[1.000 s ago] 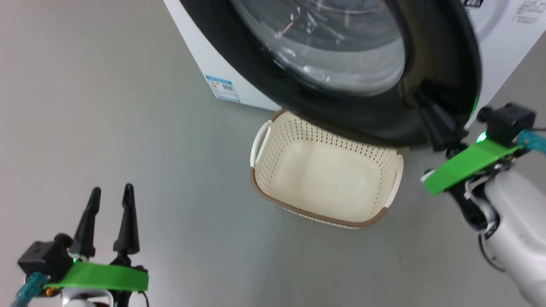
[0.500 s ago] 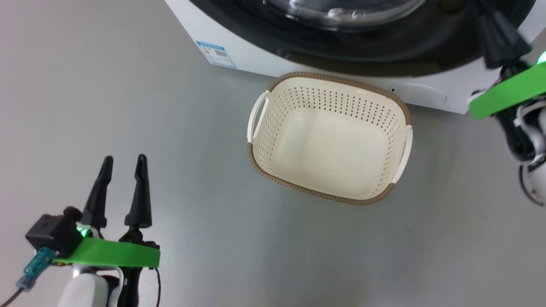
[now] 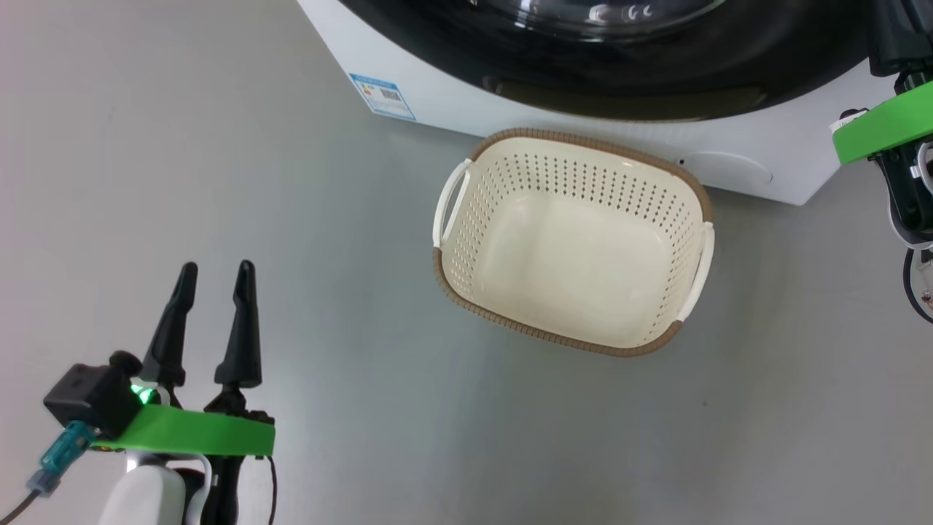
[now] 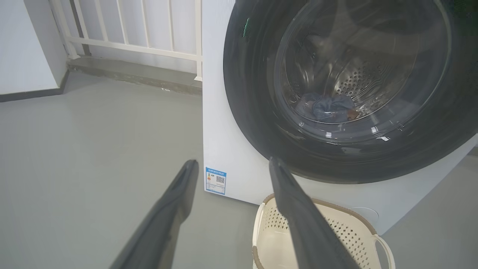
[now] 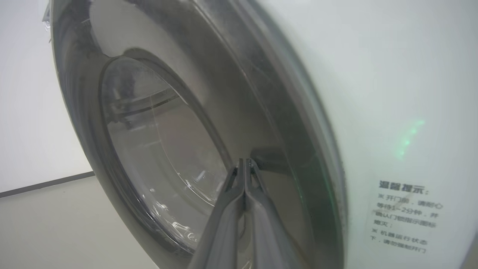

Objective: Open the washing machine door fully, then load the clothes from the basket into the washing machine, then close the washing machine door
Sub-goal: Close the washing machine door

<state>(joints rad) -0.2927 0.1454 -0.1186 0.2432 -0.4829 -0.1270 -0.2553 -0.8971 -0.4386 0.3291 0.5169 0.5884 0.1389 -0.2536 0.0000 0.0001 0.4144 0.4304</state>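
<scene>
The washing machine door [image 3: 656, 80], a black rim around bulging glass, lies flat against the white washing machine [image 3: 444, 95]. Through the door glass [image 4: 347, 93] in the left wrist view, blue clothes [image 4: 326, 107] lie in the steel drum. The cream basket [image 3: 554, 337] stands empty on the floor just in front of the machine. My left gripper [image 3: 216, 266] hangs open over the floor at the lower left, well clear of the basket. My right gripper [image 5: 244, 161] is shut, its tips against the door's black rim [image 5: 283, 123] beside a recess.
Grey floor [image 3: 219, 146] spreads left of the machine and in front of the basket. A white railing [image 4: 142, 37] and a low sill stand behind the machine's left side. A blue label sticker [image 3: 383, 95] marks its lower corner. My right wrist's green bracket [image 3: 882, 131] shows at the right edge.
The door has swung from standing out over the basket to flat against the machine, with my shut right gripper following it. The head view has shifted. The left gripper stays open.
</scene>
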